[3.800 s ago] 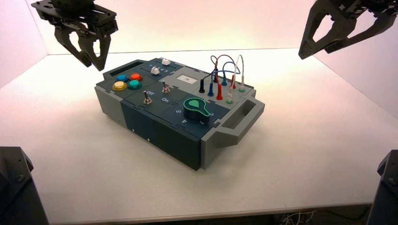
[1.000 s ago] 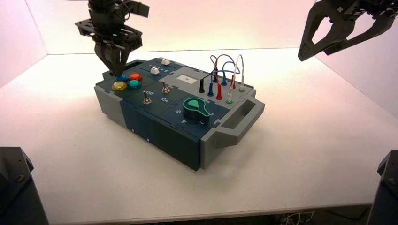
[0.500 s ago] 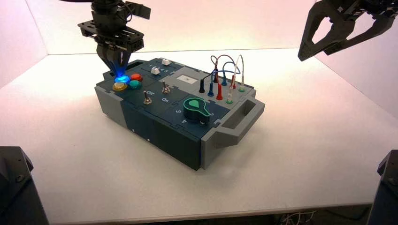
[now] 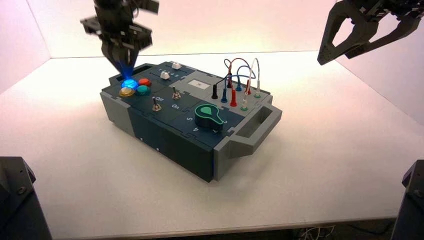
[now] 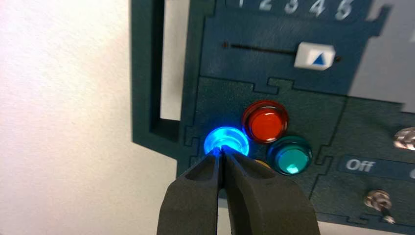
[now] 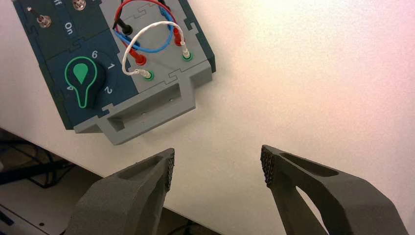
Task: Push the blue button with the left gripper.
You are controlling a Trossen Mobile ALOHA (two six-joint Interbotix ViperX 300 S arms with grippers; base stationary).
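The blue button (image 4: 129, 83) glows bright blue at the far left corner of the box (image 4: 165, 140), beside the orange-red (image 4: 145, 81), yellow (image 4: 126, 92) and teal (image 4: 143, 90) buttons. My left gripper (image 4: 124, 71) hangs straight over it, fingers shut, tips just above it. In the left wrist view the shut tips (image 5: 221, 151) lie at the near rim of the lit blue button (image 5: 226, 141); I cannot tell whether they touch. The fingers hide most of the yellow button. My right gripper (image 4: 336, 56) is open and empty, high at the far right.
On the box are two white sliders (image 4: 165, 75), two toggle switches (image 4: 157, 104), a green-marked knob (image 4: 207, 116) and plugged wires (image 4: 240, 75). In the left wrist view one slider's white handle (image 5: 314, 55) stands below the 4. The box's grey handle (image 4: 255, 127) faces right.
My left gripper came down from the far left onto the blue button, which lit up. It has since risen a little; the button stays lit. The right arm has not moved.
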